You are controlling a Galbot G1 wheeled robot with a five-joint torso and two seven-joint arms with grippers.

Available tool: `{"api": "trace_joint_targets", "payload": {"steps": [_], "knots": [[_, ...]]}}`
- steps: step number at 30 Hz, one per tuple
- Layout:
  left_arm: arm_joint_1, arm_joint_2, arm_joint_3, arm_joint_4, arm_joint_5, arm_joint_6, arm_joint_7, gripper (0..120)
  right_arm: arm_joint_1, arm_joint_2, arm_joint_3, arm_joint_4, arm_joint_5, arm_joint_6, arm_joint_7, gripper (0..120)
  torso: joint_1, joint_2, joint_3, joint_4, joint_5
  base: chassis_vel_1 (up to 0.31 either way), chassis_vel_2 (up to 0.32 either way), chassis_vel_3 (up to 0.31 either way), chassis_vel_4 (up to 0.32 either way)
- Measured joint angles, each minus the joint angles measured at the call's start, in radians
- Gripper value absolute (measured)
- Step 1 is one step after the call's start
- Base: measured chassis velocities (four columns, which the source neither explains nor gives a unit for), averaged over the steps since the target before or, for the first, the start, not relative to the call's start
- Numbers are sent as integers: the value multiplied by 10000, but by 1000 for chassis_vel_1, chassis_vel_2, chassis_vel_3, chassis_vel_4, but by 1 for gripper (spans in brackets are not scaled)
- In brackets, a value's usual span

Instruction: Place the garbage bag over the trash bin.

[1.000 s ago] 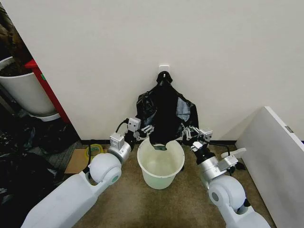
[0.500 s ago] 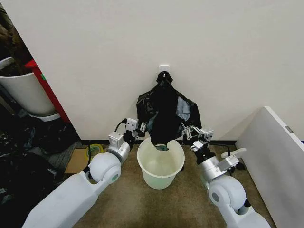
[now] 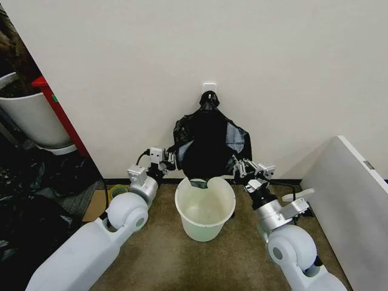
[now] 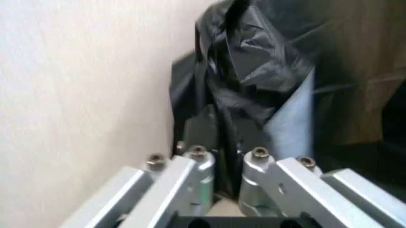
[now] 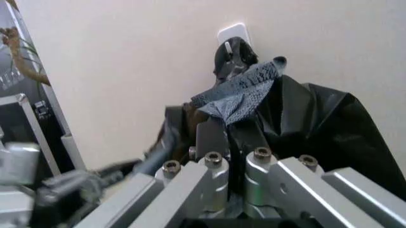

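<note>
**Q:** Looking down from the head camera, what do you have in front of you?

**A:** You have the trash bin [image 3: 205, 208] standing on the floor against the wall, between your two arms. The garbage bag [image 3: 210, 145] hangs from a hook on the wall [image 3: 209, 97] straight above it, its lower edge dangling just over the bin's back rim.

**Q:** And the grippers?

**A:** Your left gripper [image 3: 170, 159] is pinched closed on the bag's left edge; in its wrist view the film runs between the narrow fingers [image 4: 198, 167]. Your right gripper [image 3: 240, 167] is clamped on the right edge in the same way.

**Q:** How should you do this step well?

**A:** Judging from this, the bag's mouth is not yet over the rim. Keep both pinches firm and level, spread the edges apart evenly until the opening looks wider than the rim, then lower both sides together. Uneven pulling could tear the thin film or tip the light bin.
</note>
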Motion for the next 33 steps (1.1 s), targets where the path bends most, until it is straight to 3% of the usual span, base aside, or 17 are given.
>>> {"api": "trace_joint_targets", "payload": {"steps": [7,12,16,21,24,28,31,33], "knots": [[592,1084,-383,-998,2144,-240,1106,35,66,99,-63,-146,-145,23,-17,0,0,0,0,2,0,0,0,0,0],[454,1707,-160,-1342,2476,-414,1672,52,95,194,-98,-169,-214,36,-29,0,0,1,-1,3,1,0,0,0,0],[-1039,2053,1263,-1080,2695,284,1784,70,65,286,-58,-111,-265,55,-39,0,0,0,-1,0,0,0,0,0,0],[-1981,1997,2174,-862,2926,920,1630,82,10,329,-12,-59,-286,70,-53,0,0,0,-1,0,0,0,0,0,0],[-2951,1752,3325,-493,3399,1543,1381,98,-29,398,32,-26,-313,102,-75,0,0,0,1,-2,0,0,0,0,0],[-3231,1663,3707,-404,3408,1802,1264,98,-47,417,87,-5,-313,107,-79,0,0,1,1,0,1,0,0,0,0],[-3366,1575,3982,-273,3459,2168,988,82,-35,416,167,-18,-291,125,-79,0,0,1,1,1,1,0,0,0,0],[-3361,1546,3983,-233,3500,2241,905,79,-22,415,167,-35,-285,125,-81,0,0,1,1,1,1,0,0,0,0]]}}
